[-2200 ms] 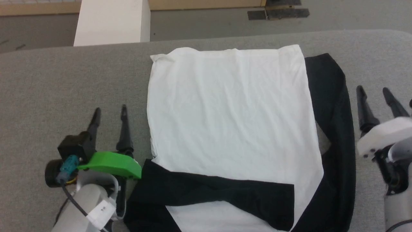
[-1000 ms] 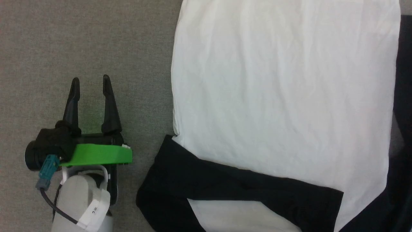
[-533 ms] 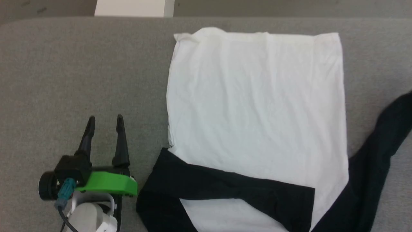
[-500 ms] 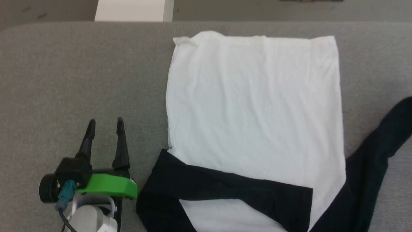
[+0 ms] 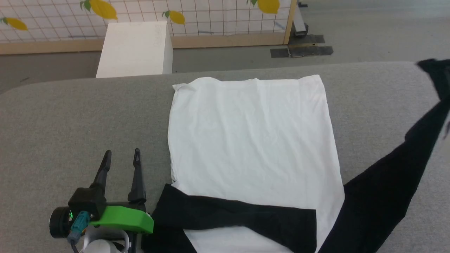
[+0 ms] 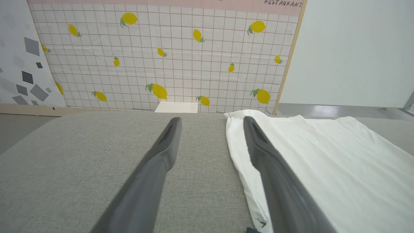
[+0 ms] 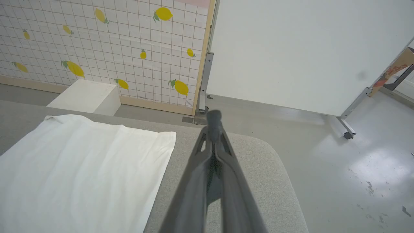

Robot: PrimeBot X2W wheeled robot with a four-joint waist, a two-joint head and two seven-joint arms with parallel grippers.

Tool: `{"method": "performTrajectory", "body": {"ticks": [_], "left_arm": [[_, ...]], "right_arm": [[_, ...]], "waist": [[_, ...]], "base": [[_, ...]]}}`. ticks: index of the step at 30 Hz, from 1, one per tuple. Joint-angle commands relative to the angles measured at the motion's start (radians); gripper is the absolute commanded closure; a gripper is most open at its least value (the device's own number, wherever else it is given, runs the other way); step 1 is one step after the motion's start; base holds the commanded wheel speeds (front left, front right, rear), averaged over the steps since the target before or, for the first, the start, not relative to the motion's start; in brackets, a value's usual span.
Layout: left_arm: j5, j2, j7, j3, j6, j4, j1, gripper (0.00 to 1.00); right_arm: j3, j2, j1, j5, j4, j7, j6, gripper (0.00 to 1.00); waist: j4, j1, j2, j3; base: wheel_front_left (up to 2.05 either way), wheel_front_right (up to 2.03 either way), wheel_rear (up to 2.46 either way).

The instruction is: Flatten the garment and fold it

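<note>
Got garment flat at centre, one sleeve folded across 6 o'clock; holding other sleeve toward 2 o'clock in clamped right gripper, left gripper open at 8; yet to fold body.

We note the garment flat, white body up; 1 black sleeve folded across, 1 pulled taut rightward

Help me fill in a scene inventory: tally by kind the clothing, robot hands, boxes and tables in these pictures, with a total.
Garment: 1
Robot hands: 2 (left hand, right hand)
White box: 1
Grey table: 1
Total: 5
</note>
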Motion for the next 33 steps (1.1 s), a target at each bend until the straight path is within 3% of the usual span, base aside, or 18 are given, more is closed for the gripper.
{"method": "performTrajectory", "body": {"ticks": [1, 6, 11, 16, 21, 28, 32, 33], "left_arm": [[0.014, -0.004, -0.005, -0.003, -0.005, 0.007, 0.013, 0.0], [0.012, -0.005, -0.005, -0.014, -0.012, 0.017, 0.008, 0.0], [0.012, -0.006, -0.005, -0.029, -0.014, 0.026, 0.001, 0.0], [0.009, -0.008, -0.005, -0.046, -0.015, 0.034, -0.015, 0.0], [0.0, -0.009, -0.005, -0.064, -0.02, 0.05, -0.036, 0.0], [-0.007, -0.011, -0.005, -0.078, -0.025, 0.066, -0.051, 0.0], [-0.006, -0.011, -0.005, -0.077, -0.025, 0.067, -0.049, 0.0], [-0.005, -0.011, -0.005, -0.076, -0.025, 0.068, -0.048, 0.0]], "right_arm": [[0.045, 0.014, 0.016, 0.009, -0.06, 0.027, -0.002, 1.0], [0.278, 0.023, -0.002, 0.029, -0.209, 0.084, -0.002, 1.0], [0.546, 0.055, -0.062, 0.063, -0.204, 0.063, -0.002, 1.0], [0.774, 0.1, -0.095, 0.09, -0.042, 0.012, -0.002, 1.0], [0.911, 0.132, -0.07, 0.095, 0.195, -0.065, -0.002, 1.0], [0.991, 0.172, -0.016, 0.107, 0.487, -0.177, -0.002, 1.0], [1.002, 0.191, -0.006, 0.133, 0.577, -0.222, -0.002, 1.0], [1.001, 0.196, -0.003, 0.14, 0.588, -0.234, -0.002, 0.78]], "waist": [[-0.007, 0.0001, 0.0, -0.018], [0.013, 0.0001, 0.0, -0.019], [0.039, 0.0001, 0.0, -0.011], [0.073, 0.0001, 0.0, 0.01], [0.112, 0.0001, 0.0, 0.033], [0.147, 0.0001, 0.0, 0.053], [0.147, 0.0001, 0.0, 0.057], [0.143, 0.0001, 0.0, 0.057]], "base": [[0.0, 0.0, 0.0], [0.0, 0.0, 0.0], [0.0, 0.0, 0.0], [0.0, 0.0, 0.0], [0.0, 0.0, 0.0], [0.0, 0.0, 0.0], [0.0, 0.0, 0.0], [0.0, 0.0, 0.0]]}}
